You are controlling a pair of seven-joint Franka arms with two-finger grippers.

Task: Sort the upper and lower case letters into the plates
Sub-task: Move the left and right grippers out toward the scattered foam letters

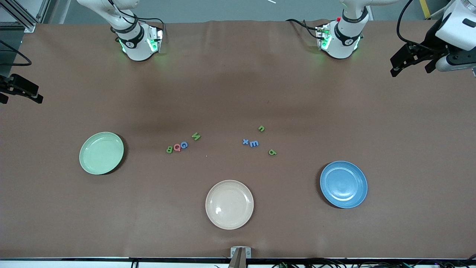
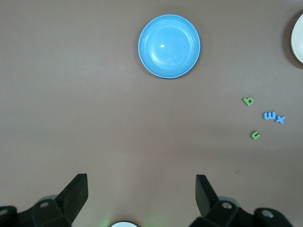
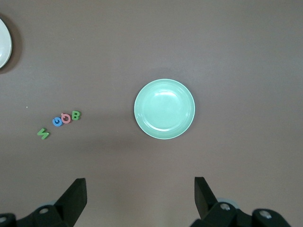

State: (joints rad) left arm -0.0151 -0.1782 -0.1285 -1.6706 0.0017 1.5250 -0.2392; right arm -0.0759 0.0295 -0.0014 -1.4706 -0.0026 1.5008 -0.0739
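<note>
Left gripper [image 1: 412, 64] hangs over the left arm's end of the table, fingers [image 2: 75, 194] spread wide, nothing between them. Right gripper [image 1: 22, 93] hangs over the right arm's end, mostly cut off in the front view; its wrist view shows fingers [image 3: 75, 196] spread wide too, nothing held. Both arms wait.

Blue plate [image 1: 343, 184] sits toward the left arm's end, well apart from the left gripper; round, shallow, rimmed, glossy, nothing in it. Mint green plate [image 1: 101, 153] sits toward the right arm's end, same shape, also holding nothing, well apart from the right gripper.

Letters lie between them on the brown table cover [image 1: 238, 85], small flat pieces.
- Capitals group, nearer the green plate: green B [image 1: 169, 149], pink Q [image 1: 177, 147] and blue G [image 1: 183, 144] touching in a row, green N [image 1: 196, 136] just beside, could be a Z, hard to tell.
- Lowercase group, nearer the blue plate: blue x [image 1: 245, 141] touching blue m [image 1: 254, 143], green n [image 1: 261, 128], green p [image 1: 272, 152]; orientation makes the last two ambiguous.

Cream plate [image 1: 229, 204] sits nearest the front camera, between the two coloured plates, matte with faint specks; clipped at the frame edge in both wrist views.
</note>
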